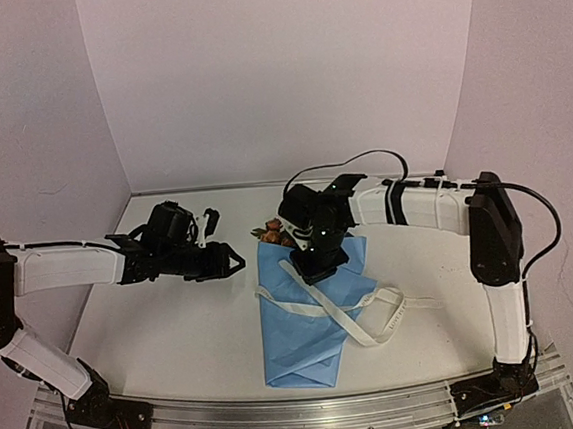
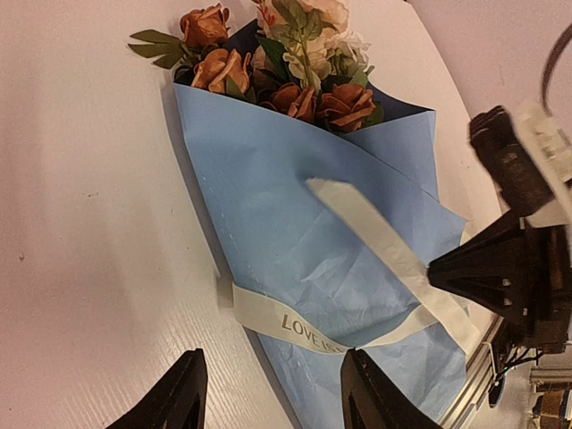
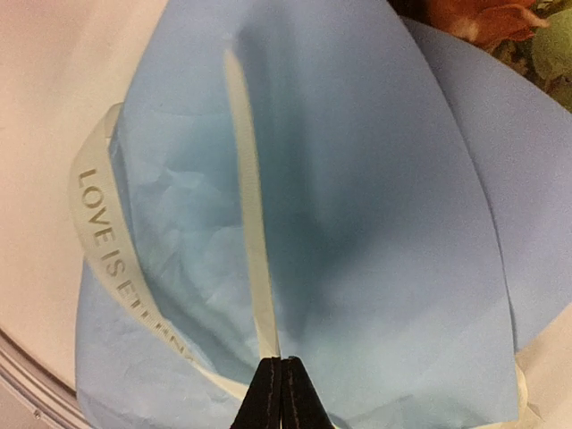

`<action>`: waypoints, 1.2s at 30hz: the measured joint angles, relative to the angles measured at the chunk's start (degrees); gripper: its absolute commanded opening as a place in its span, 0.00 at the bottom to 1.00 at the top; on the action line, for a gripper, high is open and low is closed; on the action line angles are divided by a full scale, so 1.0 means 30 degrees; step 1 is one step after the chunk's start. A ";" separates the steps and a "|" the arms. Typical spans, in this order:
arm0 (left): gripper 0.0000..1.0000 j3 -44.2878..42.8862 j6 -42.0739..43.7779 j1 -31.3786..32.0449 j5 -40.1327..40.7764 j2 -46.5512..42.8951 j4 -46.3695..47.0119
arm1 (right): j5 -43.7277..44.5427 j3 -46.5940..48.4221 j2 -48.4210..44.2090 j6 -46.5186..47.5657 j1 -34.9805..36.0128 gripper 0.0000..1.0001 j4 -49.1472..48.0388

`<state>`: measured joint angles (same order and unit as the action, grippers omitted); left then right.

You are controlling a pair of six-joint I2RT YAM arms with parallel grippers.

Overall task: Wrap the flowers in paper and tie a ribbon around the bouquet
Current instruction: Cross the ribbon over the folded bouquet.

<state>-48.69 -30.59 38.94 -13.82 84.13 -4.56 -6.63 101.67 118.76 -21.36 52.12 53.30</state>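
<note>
Your right gripper [image 3: 281, 398] clamped the ribbon [image 3: 252, 206] above the bouquet [image 1: 302, 334] lying on the table [image 1: 176, 330] while your left gripper [image 2: 273, 380] hung open beside it, so a hard tug could have dragged the unheld paper [image 2: 286, 197] open.

Blurred and cropped beyond the right gripper [image 3: 281, 380]: rust-orange and cream blooms [image 3: 474, 16]. Unreadable past "LOVE IS": print on the narrow cream fabric ribbon [image 3: 94, 214] to its left.

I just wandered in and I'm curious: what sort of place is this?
Probably a robotics test booth: plain walls close round a white table, two robot arms stand on a metal rail at its near edge, and a lone paper-wrapped bouquet lies between them.
</note>
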 measured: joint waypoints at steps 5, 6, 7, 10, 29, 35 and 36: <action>0.53 0.0000 0.0195 0.0000 -0.0023 0.0032 0.0000 | -0.0938 -0.0556 -0.1733 -0.0752 0.0007 0.00 -0.0466; 0.53 0.0000 0.0196 0.0000 -0.0025 0.0032 0.0006 | -0.1139 -0.0619 -0.1891 -0.0919 0.0007 0.00 -0.0555; 0.53 0.0000 0.0196 0.0000 -0.0029 0.0032 0.0003 | -0.1378 -0.0744 -0.1990 -0.1083 0.0012 0.00 -0.0727; 0.53 0.0000 0.0192 0.0000 -0.0029 0.0032 0.0000 | -0.2168 -0.1371 -0.2146 -0.1721 0.0102 0.00 -0.1319; 0.53 0.0000 0.0174 0.0000 -0.0074 0.0032 -0.0003 | -0.4532 -0.5708 -0.3869 -0.6399 0.1923 0.00 -0.3069; 0.53 0.0000 0.0234 0.0000 -0.0513 0.0171 -0.0006 | -0.5191 -0.7167 -0.4243 -0.9067 0.1923 0.00 -0.4478; 0.53 0.0000 0.0323 0.0000 -0.0565 0.0239 -0.0002 | -0.5282 -0.7518 -0.4316 -0.9487 0.1923 0.00 -0.4730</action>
<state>-48.69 -29.62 38.94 -15.51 84.85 -4.56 -22.47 79.12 105.82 -49.82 57.89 39.11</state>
